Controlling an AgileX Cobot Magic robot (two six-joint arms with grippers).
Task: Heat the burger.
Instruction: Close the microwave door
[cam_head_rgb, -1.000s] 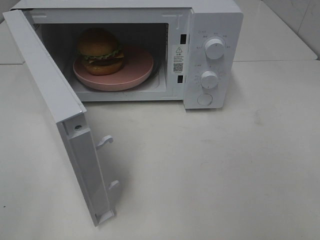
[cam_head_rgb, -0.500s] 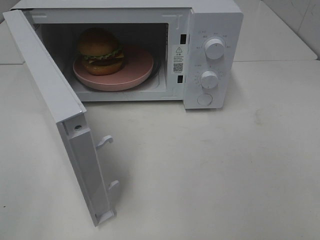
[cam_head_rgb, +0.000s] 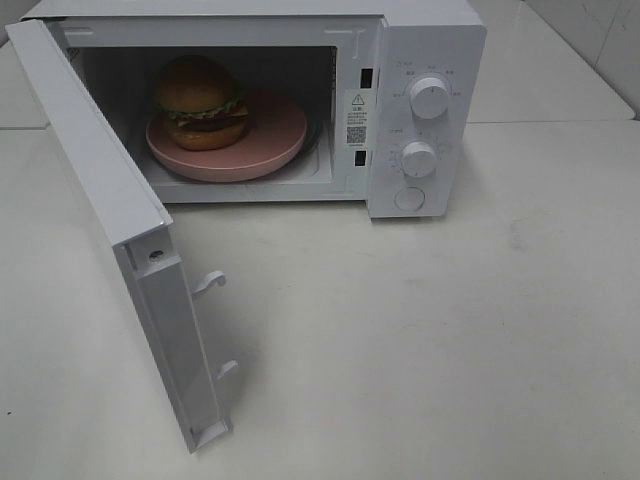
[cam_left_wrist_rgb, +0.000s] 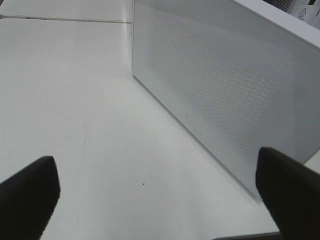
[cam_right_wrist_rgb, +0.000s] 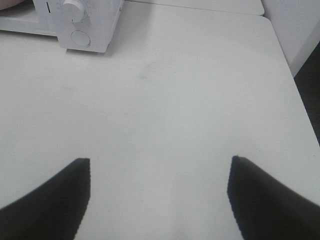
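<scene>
While the white table (cam_head_rgb: 480, 330) carries it, the white microwave (cam_head_rgb: 430, 40) stands with its door (cam_head_rgb: 95, 170) swung wide open. Inside, a round pink plate (cam_head_rgb: 275, 140) bears the burger (cam_head_rgb: 200, 102) on its left part. The left gripper (cam_left_wrist_rgb: 156, 160) hangs near the door's outer face, fingers spread wide. The right gripper (cam_right_wrist_rgb: 158, 161) is likewise spread above the table.

Exterior camera mounted high, looking down and forward onto the open microwave (cam_head_rgb: 430, 40) and white table (cam_head_rgb: 450, 340), left wrist camera low, close against the outer face of the door (cam_left_wrist_rgb: 225, 90), right wrist camera farther off, facing the control panel (cam_right_wrist_rgb: 92, 30) across the table, both seen from above too.
</scene>
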